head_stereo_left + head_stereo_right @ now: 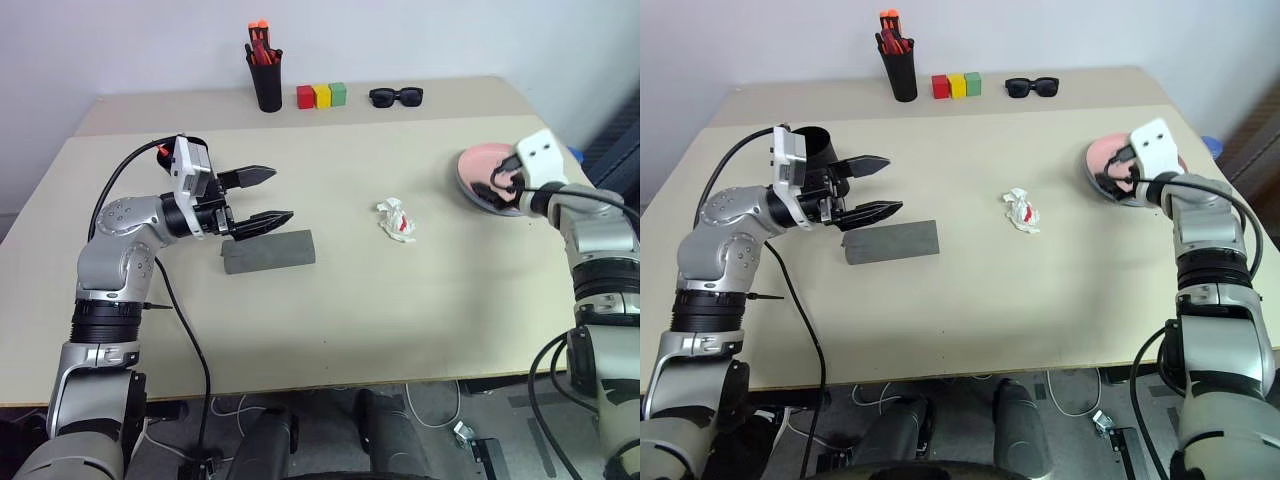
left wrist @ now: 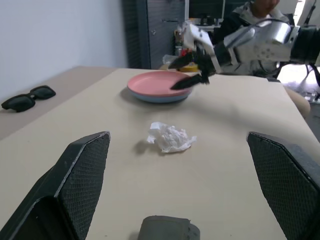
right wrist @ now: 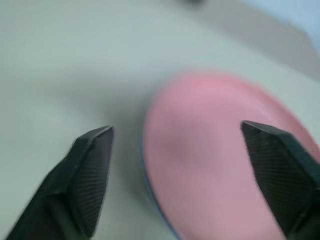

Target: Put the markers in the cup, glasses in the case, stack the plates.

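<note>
Head views: left gripper (image 1: 262,200) sits level over the left half of the table (image 1: 400,300), fingers spread wide and holding nothing, just above the closed grey case (image 1: 268,251); the wide black cup (image 1: 816,142) is right behind that wrist. Right gripper (image 1: 1118,178) hovers over the near edge of the pink plate (image 1: 481,163) at far right, fingers apart, nothing between them. Pink plate lies on top of the blue plate (image 2: 150,97), but stacking isn't done yet. Crumpled white paper (image 1: 396,219) mid-table. Along the far edge: narrow pen cup (image 1: 266,70), red, yellow and green blocks (image 1: 321,96), black sunglasses (image 1: 396,96). Red and orange markers stand in the pen cup; can't make out the clear glasses from here; case being shut suggests the glasses may be inside, and I can't see into the wide cup. Left wrist view: both fingers (image 2: 75,185) wide apart, top of the case low between them, paper and stacked plates beyond, right gripper above the plate rim, a person seated in the background. Right wrist view: fingers (image 3: 85,175) wide, pink plate just ahead with a thin blue edge under it. My read: plate step still under way, so next is closing the right gripper on the pink plate, then checking cup and case. No readable brand, label or writing anywhere
</note>
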Robot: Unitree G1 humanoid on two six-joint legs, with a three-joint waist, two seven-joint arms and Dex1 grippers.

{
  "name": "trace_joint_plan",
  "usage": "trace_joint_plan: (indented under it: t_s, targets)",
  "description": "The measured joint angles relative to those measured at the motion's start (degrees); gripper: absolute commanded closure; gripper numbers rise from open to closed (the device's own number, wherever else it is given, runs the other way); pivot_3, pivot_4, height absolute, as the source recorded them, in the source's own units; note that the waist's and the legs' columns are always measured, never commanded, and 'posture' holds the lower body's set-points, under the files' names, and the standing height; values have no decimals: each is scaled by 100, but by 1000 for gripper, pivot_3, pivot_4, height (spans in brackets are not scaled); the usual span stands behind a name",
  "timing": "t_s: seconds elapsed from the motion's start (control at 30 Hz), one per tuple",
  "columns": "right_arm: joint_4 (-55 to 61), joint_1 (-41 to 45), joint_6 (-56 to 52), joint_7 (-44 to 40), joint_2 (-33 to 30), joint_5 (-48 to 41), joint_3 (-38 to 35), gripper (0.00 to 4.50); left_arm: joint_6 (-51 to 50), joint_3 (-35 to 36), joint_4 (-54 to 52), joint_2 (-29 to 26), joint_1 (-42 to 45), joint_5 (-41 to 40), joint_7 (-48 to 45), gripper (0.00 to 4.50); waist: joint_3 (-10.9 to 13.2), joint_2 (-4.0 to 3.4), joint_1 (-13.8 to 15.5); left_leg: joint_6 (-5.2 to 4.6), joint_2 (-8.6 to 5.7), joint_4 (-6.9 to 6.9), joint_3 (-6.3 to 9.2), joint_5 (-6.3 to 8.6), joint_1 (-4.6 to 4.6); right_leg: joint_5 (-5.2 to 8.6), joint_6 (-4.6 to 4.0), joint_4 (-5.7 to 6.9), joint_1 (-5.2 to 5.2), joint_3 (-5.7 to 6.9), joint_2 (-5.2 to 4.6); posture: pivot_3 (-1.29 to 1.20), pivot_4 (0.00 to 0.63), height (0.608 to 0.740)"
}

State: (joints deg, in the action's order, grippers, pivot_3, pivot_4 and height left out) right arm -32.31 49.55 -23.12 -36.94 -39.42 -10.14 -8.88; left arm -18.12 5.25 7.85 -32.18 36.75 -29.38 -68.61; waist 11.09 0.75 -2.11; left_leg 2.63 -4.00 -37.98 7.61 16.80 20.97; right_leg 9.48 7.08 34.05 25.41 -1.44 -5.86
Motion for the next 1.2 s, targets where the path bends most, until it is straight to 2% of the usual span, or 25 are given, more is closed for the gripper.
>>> trace_joint_plan:
  t_s: [0.07,0.17,0.37,0.57,0.67,0.87,0.9,1.1,1.2]
  targets:
    - [1008,-221,-654,-2,195,-489,-226,401,0,0,16,15,49,-4,-11,0,-1,1,-4,0,0,0,5,0,0,0,0,1,-1,1,1,0,150,740]
    - [1907,-751,-1065,98,479,-628,-106,401,0,3,65,32,113,-5,-36,0,-2,3,16,-1,-2,-4,4,1,0,0,0,0,-4,1,0,0,150,740]
    - [2373,-1499,-1337,554,1068,-560,274,401,0,-4,71,110,128,-4,-16,0,-1,2,6,-1,-3,-5,2,1,2,0,1,3,0,0,-1,0,150,740]
    - [2245,-1568,-1317,769,1560,-458,508,401,-113,-9,-332,250,9,-43,232,0,-1,1,-33,-1,-1,-2,2,1,1,0,0,4,3,0,0,0,150,740]
    - [1936,-1597,-1260,697,1708,-430,667,1254,-185,2,-519,237,-127,-132,285,0,-2,0,-34,-1,-1,-1,3,1,-1,0,0,5,2,0,0,0,150,740]
    - [1599,-1579,-1060,573,1793,-338,775,4176,-275,28,-599,168,-184,-175,426,0,-2,1,-26,-1,-2,-3,2,1,-1,-1,0,4,1,0,0,0,150,740]
    - [1579,-1559,-1016,558,1787,-324,790,4445,-276,30,-637,167,-205,-190,447,0,-2,1,-30,-1,-2,-3,2,1,-1,0,0,4,1,0,0,0,150,740]
    - [1370,-914,-718,458,1315,-430,353,4445,-289,150,-681,172,-274,-415,550,0,1,-4,-23,-1,-3,-3,1,1,0,0,0,3,2,0,0,0,150,740]
    - [354,-165,-14,666,765,-142,222,4445,-258,178,-651,177,-267,-436,542,0,0,-2,-11,-1,-3,-2,-1,1,0,0,0,-1,-2,0,0,0,150,740]
